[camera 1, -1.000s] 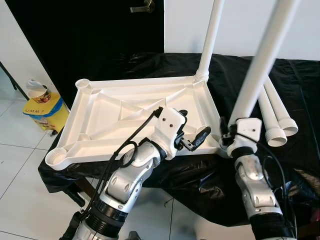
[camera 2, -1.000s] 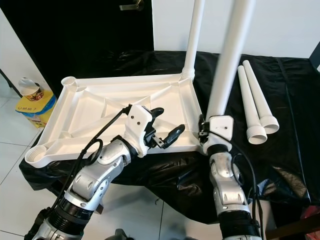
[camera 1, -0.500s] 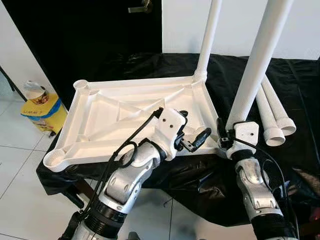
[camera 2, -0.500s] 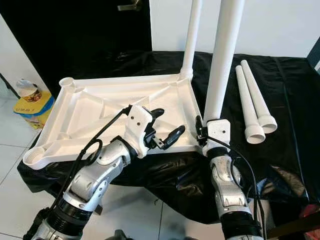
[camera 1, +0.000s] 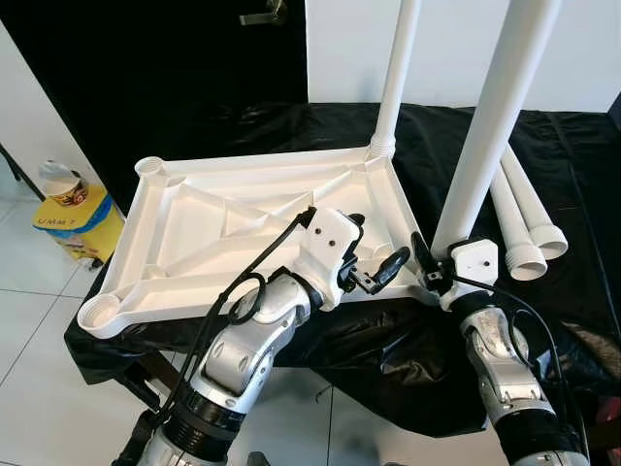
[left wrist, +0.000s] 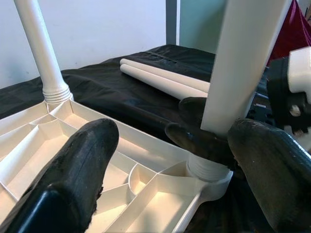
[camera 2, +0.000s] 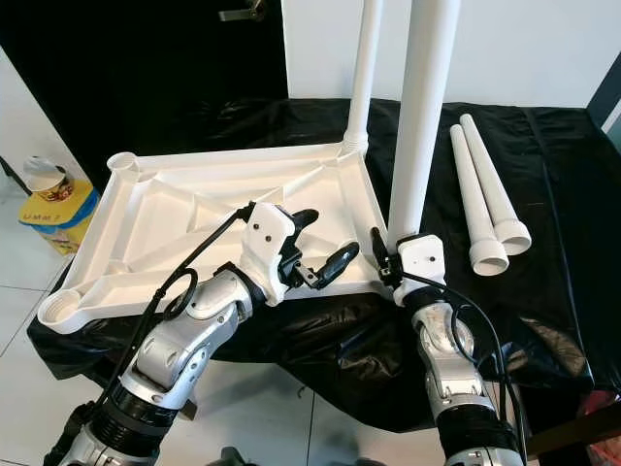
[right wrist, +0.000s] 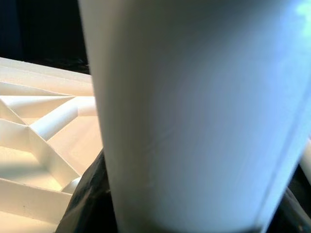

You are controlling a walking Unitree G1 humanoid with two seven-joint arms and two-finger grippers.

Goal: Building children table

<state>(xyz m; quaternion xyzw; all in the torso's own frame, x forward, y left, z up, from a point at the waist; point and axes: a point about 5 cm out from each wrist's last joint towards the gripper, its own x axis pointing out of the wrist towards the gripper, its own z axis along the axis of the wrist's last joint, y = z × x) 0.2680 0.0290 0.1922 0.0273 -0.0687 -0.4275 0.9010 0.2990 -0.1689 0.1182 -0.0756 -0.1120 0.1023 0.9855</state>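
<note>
- White plastic tabletop (camera 1: 243, 228) lies upside down, ribs up, on the table (camera 1: 572, 175), which is covered in black cloth; it takes up the left half, and its near edge runs along the table's front edge.
- One white leg (camera 1: 396, 73) stands upright in the tabletop's far-right corner socket.
- Second leg (camera 1: 490, 116) stands upright at the near-right corner socket; left wrist view shows its ribbed end seated in the socket (left wrist: 209, 170).
- Right claw (camera 1: 439, 275) pinches that second leg low down, just above the socket, black fingers (left wrist: 194, 136) on either side of the tube.
- Left claw (camera 1: 374, 262) hovers over the tabletop's near-right area, just beside the gripped leg, fingers spread and holding nothing.
- Two spare legs (camera 2: 482, 189) lie side by side on the cloth toward the table's right edge, flared ends facing the front edge, apart from the tabletop.
- Yellow box (camera 1: 80, 216) with a tub (camera 1: 60, 180) on top sits on the tiled floor off the table's left edge.
- Black door (camera 1: 184, 68) behind the table's back-left corner.
</note>
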